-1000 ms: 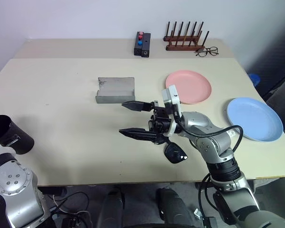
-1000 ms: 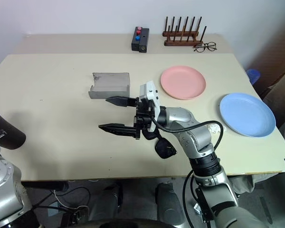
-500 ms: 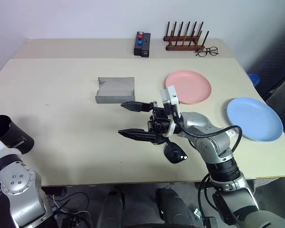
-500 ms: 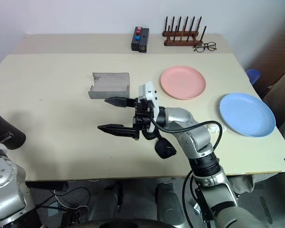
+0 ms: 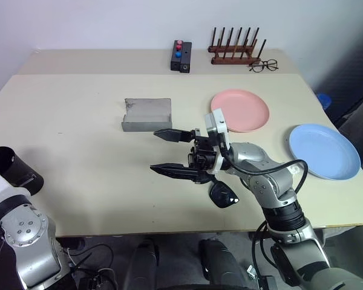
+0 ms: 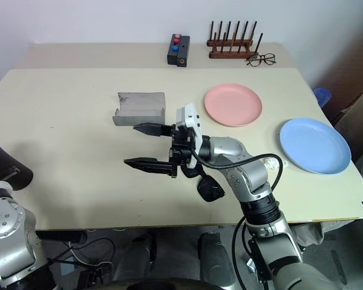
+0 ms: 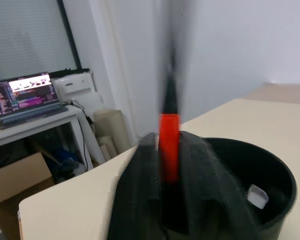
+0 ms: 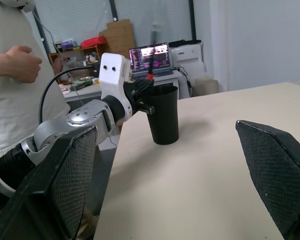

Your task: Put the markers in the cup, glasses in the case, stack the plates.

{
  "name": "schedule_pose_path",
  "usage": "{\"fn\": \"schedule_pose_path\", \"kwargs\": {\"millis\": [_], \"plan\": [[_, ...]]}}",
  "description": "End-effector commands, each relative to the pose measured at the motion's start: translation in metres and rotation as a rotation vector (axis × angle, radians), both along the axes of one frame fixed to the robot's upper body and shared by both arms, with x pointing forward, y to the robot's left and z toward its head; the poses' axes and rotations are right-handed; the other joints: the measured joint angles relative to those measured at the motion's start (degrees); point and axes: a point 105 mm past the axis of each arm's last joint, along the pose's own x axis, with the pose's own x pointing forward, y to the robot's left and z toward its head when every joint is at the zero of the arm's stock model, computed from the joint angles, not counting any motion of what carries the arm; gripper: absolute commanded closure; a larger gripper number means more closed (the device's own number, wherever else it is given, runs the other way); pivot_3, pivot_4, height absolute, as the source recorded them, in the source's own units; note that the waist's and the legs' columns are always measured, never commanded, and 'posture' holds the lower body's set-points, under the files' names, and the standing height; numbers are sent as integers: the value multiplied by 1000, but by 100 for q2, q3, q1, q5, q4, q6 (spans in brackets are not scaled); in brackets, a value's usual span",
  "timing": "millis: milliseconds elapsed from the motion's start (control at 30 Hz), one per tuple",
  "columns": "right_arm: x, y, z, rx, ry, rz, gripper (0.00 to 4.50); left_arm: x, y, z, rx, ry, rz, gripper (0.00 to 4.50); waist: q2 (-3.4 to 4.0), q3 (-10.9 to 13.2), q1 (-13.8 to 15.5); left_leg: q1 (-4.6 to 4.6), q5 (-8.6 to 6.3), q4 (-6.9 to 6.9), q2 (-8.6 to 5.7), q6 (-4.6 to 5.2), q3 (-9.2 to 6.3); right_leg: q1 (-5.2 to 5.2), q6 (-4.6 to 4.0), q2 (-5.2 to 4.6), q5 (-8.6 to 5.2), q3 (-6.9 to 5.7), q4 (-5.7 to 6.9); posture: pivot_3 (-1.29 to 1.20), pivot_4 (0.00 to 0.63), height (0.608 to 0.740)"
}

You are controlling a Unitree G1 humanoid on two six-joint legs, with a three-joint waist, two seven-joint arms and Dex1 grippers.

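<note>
1. The black cup (image 8: 162,114) is seen at the table's near left corner, and the left gripper (image 8: 140,92) is held at its rim so that a marker can go straight in.
2. The marker with the red cap (image 7: 168,147) is seen upright and motion-blurred between the left fingers (image 7: 140,200), right at the cup's mouth. Whether it is gripped or already released cannot be told, but those fingers stand only slightly apart.
3. Something small and pale lies inside the cup; whether it belongs to the white marker cannot be told.
4. The right gripper (image 5: 169,152) is held level above mid-table with its fingers spread wide and nothing between them, apparently parked until the marker step ends.
5. The black sunglasses (image 5: 222,194) lie on the table under the right forearm, near the grey case (image 5: 147,114), which stands open beyond the gripper, ready to receive them.
6. The pink plate (image 5: 242,110) and the light blue plate (image 5: 324,151) lie apart on the right, not yet stacked.
</note>
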Motion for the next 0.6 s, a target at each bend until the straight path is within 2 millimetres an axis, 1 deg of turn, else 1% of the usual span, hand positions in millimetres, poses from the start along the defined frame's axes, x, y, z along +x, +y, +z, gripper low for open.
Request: {"fn": "schedule_pose_path", "kwargs": {"millis": [33, 467, 600], "plan": [[-7, 3, 10, 29, -39, 27, 0, -2, 0, 4, 13, -15, 10, 3287, 0, 0, 0, 0, 0, 0, 0, 0, 0, 0, 0, 0, 0, 0, 0, 0, 150, 740], [-7, 3, 9, 26, -36, 27, 0, -2, 0, 4, 13, -16, 12, 3287, 0, 0, -3, 0, 0, 0, 0, 0, 1, -1, -2, -1, -1, 0, -1, 0, 150, 740], [-7, 3, 9, 26, -36, 27, 0, -1, -2, 11, 26, -38, 8, 3287, 0, 0, -3, 0, 0, -1, 0, 0, 0, -1, -2, -1, -1, 0, -2, 0, 150, 740]]}}
